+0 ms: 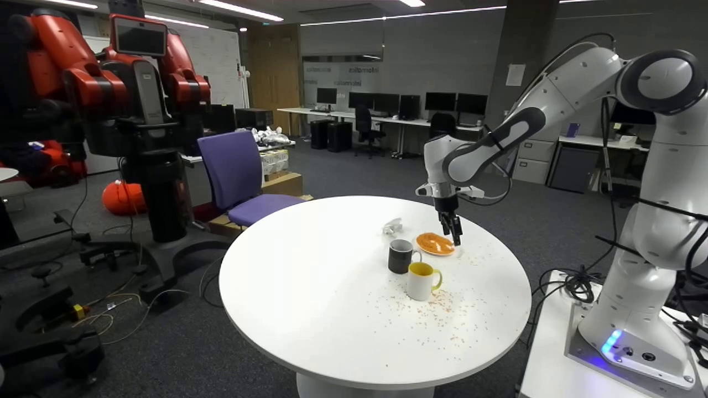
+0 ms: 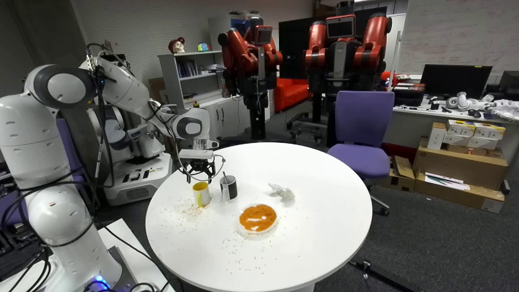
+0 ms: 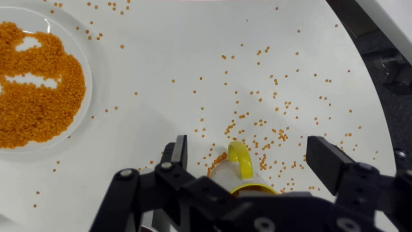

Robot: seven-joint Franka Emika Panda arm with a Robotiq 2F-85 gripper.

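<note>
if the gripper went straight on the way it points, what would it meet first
Probably the yellow handle of the white mug, framed between the open jaws of the gripper in the wrist view, though depth is unclear there.

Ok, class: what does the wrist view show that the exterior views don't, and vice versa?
Only the wrist view picks out a row of grains along the foot of the yellow-handled mug. Only the exterior views show a purple chair and a red robot. All share that mug, the plate of orange grains, the table and the end effector.
</note>
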